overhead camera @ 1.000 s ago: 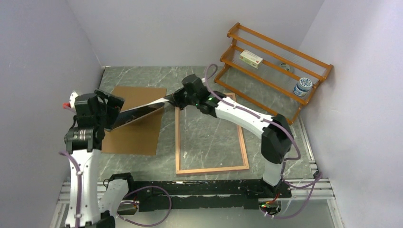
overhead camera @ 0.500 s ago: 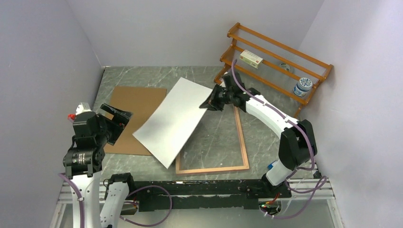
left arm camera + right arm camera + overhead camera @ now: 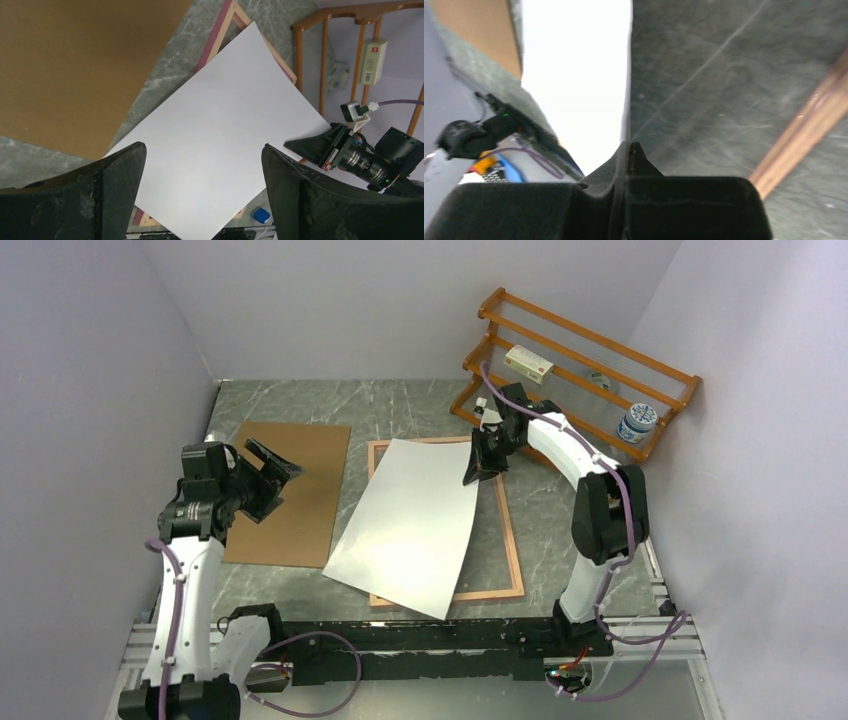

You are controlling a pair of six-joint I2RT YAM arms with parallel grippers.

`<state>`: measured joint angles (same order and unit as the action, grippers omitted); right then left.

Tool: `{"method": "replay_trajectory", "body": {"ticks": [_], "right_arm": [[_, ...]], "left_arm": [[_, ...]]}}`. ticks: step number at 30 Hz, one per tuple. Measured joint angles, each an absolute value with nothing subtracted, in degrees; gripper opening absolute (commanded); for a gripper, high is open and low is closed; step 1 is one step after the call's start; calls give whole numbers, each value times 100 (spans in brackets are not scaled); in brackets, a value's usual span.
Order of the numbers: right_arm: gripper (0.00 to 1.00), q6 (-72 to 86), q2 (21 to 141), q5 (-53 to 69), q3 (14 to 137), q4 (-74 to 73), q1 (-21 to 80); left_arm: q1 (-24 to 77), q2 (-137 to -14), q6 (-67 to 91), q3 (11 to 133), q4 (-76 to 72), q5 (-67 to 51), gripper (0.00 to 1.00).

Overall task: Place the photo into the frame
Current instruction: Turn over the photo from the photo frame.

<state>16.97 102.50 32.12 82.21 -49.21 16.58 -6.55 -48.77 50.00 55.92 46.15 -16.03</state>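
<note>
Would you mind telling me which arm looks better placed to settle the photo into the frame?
Probably right. The right gripper is shut on the photo at its edge, the sheet lying skewed over the frame. The left gripper hangs open above the brown backing board, apart from the photo.

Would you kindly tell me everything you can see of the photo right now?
The photo shows only its plain white back; the printed side faces down, unseen. It is a large, thin rectangular sheet, paper by the look, gently bowed. It sits skewed over the frame, its near corners overhanging the frame's left and near rails. The shut right gripper pinches its far right edge; nothing else visibly grips it.
</note>
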Motion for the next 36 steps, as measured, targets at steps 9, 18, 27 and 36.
{"method": "replay_trajectory", "body": {"ticks": [9,18,27,36], "right_arm": [[0,561,10881,1763,9314,-5583,1675],[0,-353,11260,1194,10033,-5922,1721],[0,-1216,11325,919,10053,-5994,2084],[0,-1835,11233,672,10053,-6007,2174]], "left_arm": [[-611,-5592,4722,5162,3787,-2121,92],[-346,-6187,4685,4436,3015,-2486,93],[-49,-6300,4475,4436,2569,-2473,93],[104,-6403,4309,4438,2569,-2351,93]]}}
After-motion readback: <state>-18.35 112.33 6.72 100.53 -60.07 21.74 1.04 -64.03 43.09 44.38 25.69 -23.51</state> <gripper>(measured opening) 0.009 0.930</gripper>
